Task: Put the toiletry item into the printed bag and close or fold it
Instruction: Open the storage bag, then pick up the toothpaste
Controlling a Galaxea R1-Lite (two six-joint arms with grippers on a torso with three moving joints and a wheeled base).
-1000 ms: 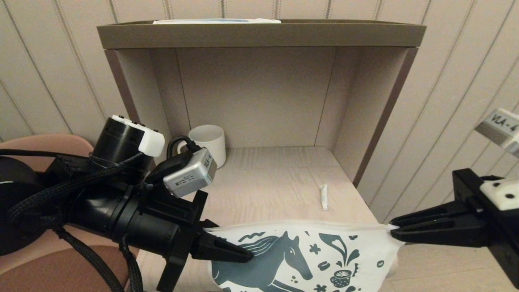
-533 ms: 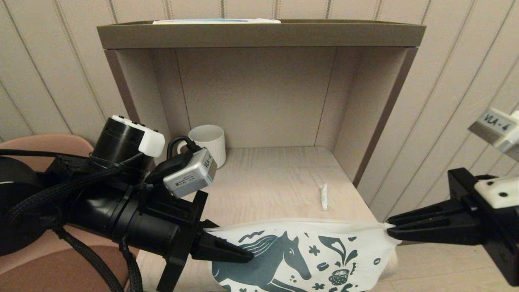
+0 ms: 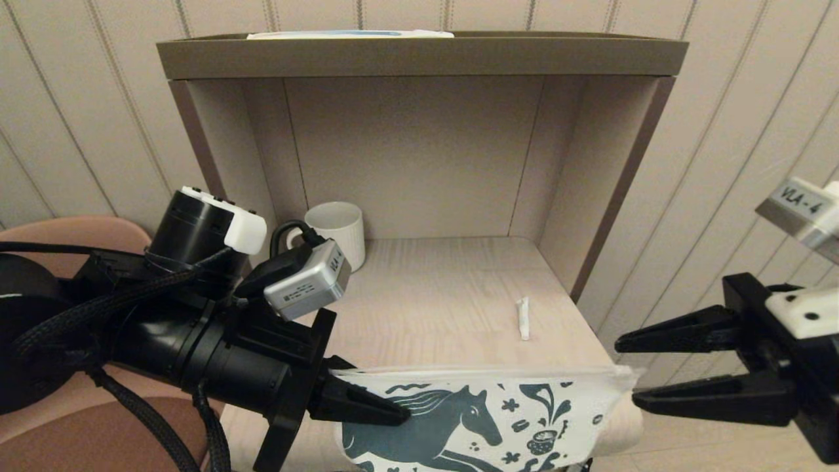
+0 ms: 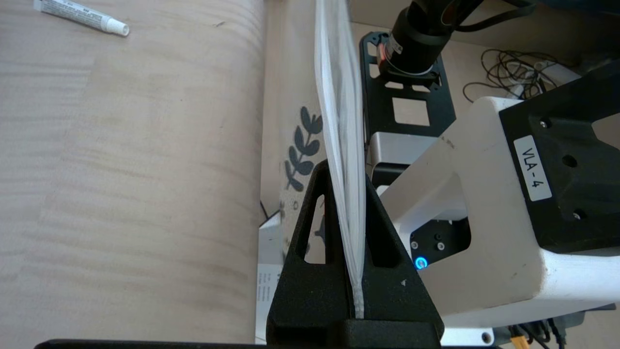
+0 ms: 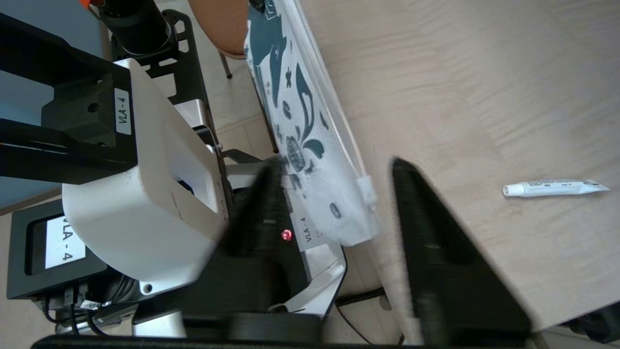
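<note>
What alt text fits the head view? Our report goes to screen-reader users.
The left pincer pinches one end of a horse-printed bag hanging at the shelf's front edge, while the right pincer gapes open beside the other end. A small white tube and ribbed mug sit on the shelf.

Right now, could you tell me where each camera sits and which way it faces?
Head view: on the head, looking forward and down at the shelf; shows both arms, left tool and right tool.
Left wrist view: behind the left tool, shut on the printed bag.
Right wrist view: behind the open right tool, facing the bag's corner.
All three show the white tube.
</note>
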